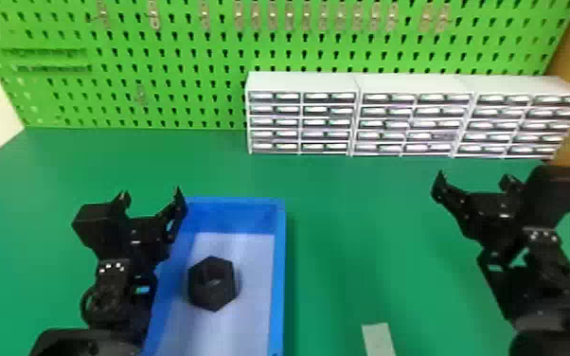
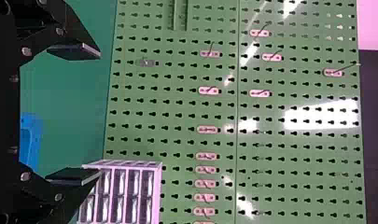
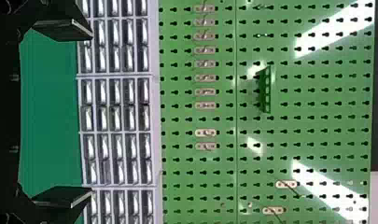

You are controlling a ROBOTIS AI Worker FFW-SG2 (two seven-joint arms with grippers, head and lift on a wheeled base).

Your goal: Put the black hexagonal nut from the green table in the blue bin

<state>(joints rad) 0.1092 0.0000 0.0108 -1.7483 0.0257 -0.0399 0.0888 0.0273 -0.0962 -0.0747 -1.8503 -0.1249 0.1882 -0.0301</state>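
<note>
Head view: nut [image 1: 213,297] is chilling in blue bin [image 1: 279,284], left end effector [image 1: 151,192] and right end effector [image 1: 473,177] gaping wide.

There are two grippers, one left gripper [image 1: 151,191] and one right gripper [image 1: 473,176], each with two fingers. One black hexagonal nut [image 1: 213,299], one blue bin [image 1: 279,265] and one pale strip [image 1: 378,338] make three single items. One green table [image 1: 345,246], one green pegboard [image 1: 180,45] and three white drawer cabinets [image 1: 302,82] complete the count.

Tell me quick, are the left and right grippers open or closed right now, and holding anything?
Left gripper: open, holding nothing.
Right gripper: open, holding nothing.
</note>
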